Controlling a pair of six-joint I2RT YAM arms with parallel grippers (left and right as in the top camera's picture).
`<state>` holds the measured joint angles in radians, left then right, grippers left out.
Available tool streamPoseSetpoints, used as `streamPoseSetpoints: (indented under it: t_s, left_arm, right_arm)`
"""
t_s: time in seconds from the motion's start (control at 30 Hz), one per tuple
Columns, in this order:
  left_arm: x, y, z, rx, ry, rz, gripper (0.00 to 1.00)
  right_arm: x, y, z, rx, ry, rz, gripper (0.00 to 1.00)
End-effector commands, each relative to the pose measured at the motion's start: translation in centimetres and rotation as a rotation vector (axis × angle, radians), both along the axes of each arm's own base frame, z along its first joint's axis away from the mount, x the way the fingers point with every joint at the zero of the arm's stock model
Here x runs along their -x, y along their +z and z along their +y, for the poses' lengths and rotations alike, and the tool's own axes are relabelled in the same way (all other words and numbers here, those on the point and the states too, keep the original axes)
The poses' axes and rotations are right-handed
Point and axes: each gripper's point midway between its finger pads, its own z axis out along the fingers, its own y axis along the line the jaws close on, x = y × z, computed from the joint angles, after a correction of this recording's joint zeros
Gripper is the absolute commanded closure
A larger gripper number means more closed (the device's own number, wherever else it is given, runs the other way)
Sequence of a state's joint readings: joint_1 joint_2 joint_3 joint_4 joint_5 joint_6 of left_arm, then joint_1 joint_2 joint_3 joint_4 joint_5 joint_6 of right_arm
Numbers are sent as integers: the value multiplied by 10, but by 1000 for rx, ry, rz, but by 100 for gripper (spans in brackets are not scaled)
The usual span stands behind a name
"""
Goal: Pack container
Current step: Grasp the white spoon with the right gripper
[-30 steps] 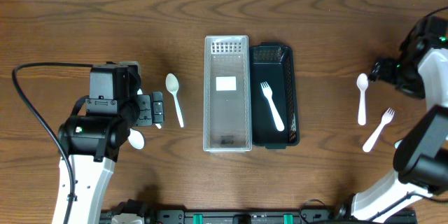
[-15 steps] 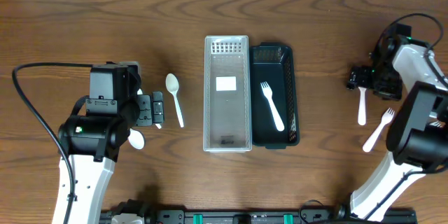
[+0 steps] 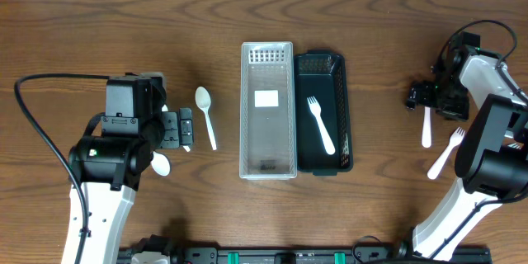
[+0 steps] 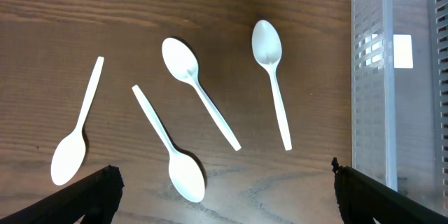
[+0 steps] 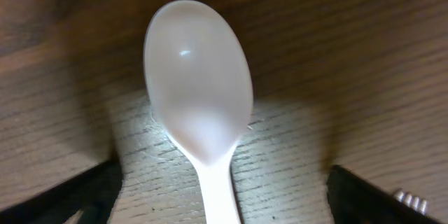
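Note:
A clear plastic container (image 3: 267, 109) stands mid-table beside a black container (image 3: 323, 66), which has a white fork (image 3: 321, 124) in it. My right gripper (image 3: 427, 99) is down over the bowl end of a white spoon (image 3: 426, 128). In the right wrist view the spoon (image 5: 199, 91) lies between the open fingers (image 5: 77, 196), with a gap on each side. My left gripper (image 3: 183, 129) hangs open above several white spoons (image 4: 199, 98), nothing between its fingertips (image 4: 371, 196). One spoon (image 3: 205, 115) lies just right of it.
A second white fork (image 3: 445, 153) lies on the table below and right of the right-hand spoon. The clear container's wall (image 4: 399, 77) shows at the right edge of the left wrist view. A black cable (image 3: 37, 124) loops at the left.
The right arm has swung in from the far right and come down over the right-hand spoon's bowl. Its fingers have narrowed slightly. The left arm has not moved.

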<state>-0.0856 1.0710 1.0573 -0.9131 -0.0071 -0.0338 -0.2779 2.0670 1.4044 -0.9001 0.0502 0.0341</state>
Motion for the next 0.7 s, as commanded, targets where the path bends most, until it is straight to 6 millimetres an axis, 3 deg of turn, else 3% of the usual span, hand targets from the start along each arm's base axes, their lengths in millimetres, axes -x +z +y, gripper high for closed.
streamPoseSetpoints:
  t_s: [0.0, 0.1, 0.23, 0.33, 0.5, 0.67]
  left_arm:
    - [-2, 6, 3, -1, 23, -16, 2]
    - [-2, 6, 3, -1, 23, -16, 2]
    - [-3, 6, 3, -1, 23, -16, 2]
    - [-3, 6, 3, -1, 23, -16, 2]
    - [-2, 6, 3, -1, 23, -16, 2]
    - [-3, 6, 3, -1, 23, -16, 2]
  right_arm:
    - [13, -12, 1, 7, 9, 51, 21]
    - [14, -12, 1, 6, 9, 54, 39]
    - [14, -12, 1, 6, 8, 53, 52]
    - [13, -12, 1, 7, 9, 51, 67]
    - [12, -12, 1, 8, 9, 48, 70]
    - [9, -12, 1, 11, 10, 37, 87]
